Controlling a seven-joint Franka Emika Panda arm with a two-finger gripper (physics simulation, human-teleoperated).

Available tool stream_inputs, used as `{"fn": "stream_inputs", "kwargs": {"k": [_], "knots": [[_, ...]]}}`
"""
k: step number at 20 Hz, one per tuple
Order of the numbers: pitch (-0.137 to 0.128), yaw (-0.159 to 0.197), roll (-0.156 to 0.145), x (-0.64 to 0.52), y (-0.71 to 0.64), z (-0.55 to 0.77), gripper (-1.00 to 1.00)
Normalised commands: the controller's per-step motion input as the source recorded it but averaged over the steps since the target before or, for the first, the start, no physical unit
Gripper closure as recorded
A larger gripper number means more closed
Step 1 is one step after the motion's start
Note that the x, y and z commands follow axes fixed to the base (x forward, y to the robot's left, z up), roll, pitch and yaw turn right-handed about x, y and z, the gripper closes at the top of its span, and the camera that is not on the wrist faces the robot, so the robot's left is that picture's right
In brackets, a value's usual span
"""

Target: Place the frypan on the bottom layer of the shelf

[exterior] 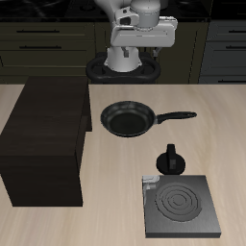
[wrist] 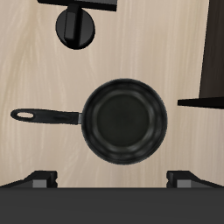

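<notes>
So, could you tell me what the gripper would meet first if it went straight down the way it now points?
Most likely the frypan: the wrist view looks straight onto its bowl, with the gripper open above it. Exact depth is unclear.

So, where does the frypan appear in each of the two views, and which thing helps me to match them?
Exterior view: the frypan lies on the table between the shelf and the black stove knob, farther back than the knob.
Wrist view: the frypan sits near the middle of the picture, directly under the gripper.
Shared landmark: the black stove knob, seen in both views near the pan's handle side.
</notes>
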Motion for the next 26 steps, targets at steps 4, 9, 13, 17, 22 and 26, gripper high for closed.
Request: {"fn": "stream_inputs", "kwargs": {"k": [4, 9, 13, 17, 22, 26], "knots": [[-0.005, 0.009, 0.025, -0.06, 0.35, -0.08, -1.0], [-0.072, 0.047, -0.013, -0.09, 0.41, -0.2, -1.0], [0.015, -0.024, -0.001, 0.05, 0.19, -0.26, -1.0], [0.0, -0.017, -0.029, 0.06, 0.03, -0.32, -1.0], [-0.012, 0.006, -0.02, 0.08, -0.02, -0.2, -1.0], [0.006, -0.014, -0.016, 0.08, -0.08, -0.16, -1.0]]}}
